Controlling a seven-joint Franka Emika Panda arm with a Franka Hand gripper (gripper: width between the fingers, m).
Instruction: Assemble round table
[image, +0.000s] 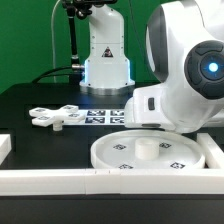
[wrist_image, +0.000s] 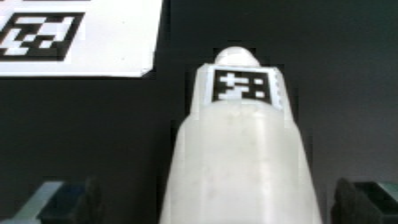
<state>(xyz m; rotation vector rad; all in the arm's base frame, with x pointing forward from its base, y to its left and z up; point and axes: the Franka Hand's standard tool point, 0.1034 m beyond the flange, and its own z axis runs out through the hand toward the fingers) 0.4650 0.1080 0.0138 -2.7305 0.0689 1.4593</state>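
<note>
Round table, in loose parts, not yet joined. Item, disc (image: 150, 152): flat on the table (image: 30, 100), tucked into the corner of the rails (image: 60, 180), probably so it cannot slide while parts are fitted; a small raised stub shows at its centre. Item, base (image: 55, 117): loose toward the exterior view's left, beside the marker board (image: 100, 115), well apart from the disc. Item, leg (wrist_image: 240, 120): appears to lie on its side on the black table, tag uppermost, near a corner of the marker board; hidden behind the arm in the exterior view. Item, gripper (wrist_image: 214, 200): jaws wide, one finger (wrist_image: 63, 200) on each side of the leg with a dark gap on both sides; it grasps nothing and appears to touch nothing. Judged purpose: straddling the leg for a pick-up.
</note>
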